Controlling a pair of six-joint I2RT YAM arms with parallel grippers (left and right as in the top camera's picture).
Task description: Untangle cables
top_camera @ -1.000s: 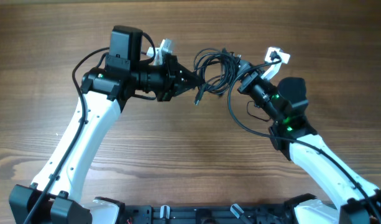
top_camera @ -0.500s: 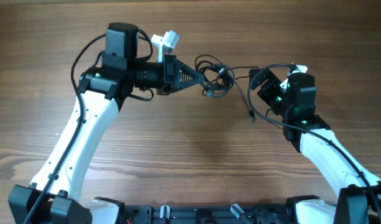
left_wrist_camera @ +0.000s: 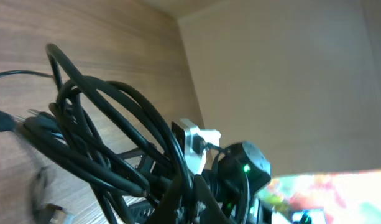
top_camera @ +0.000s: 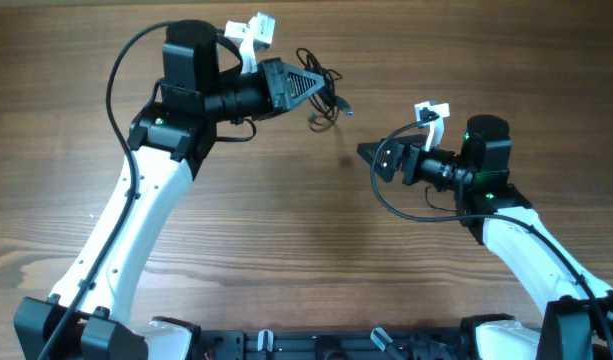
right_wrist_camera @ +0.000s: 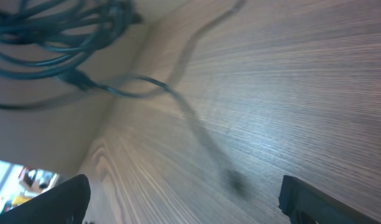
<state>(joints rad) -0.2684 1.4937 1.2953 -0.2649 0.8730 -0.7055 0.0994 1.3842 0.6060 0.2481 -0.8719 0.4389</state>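
- Left gripper [top_camera: 308,84]: jaws closed on the cables [top_camera: 327,84], bunched at its tips.
- Cables: one tangled black bundle, dangling above the far side of the table [top_camera: 286,240].
- Right gripper [top_camera: 370,153]: jaws wide apart, empty, clear of the bundle.

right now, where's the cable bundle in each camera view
overhead: the cables are bunched at the tip of the left gripper, upper centre.
left wrist: the cables fill the left and centre as big black loops close to the lens.
right wrist: the cables are blurred in the top left corner, with one strand trailing down over the wood.
shared landmark: the wood-grain table, seen in all three.
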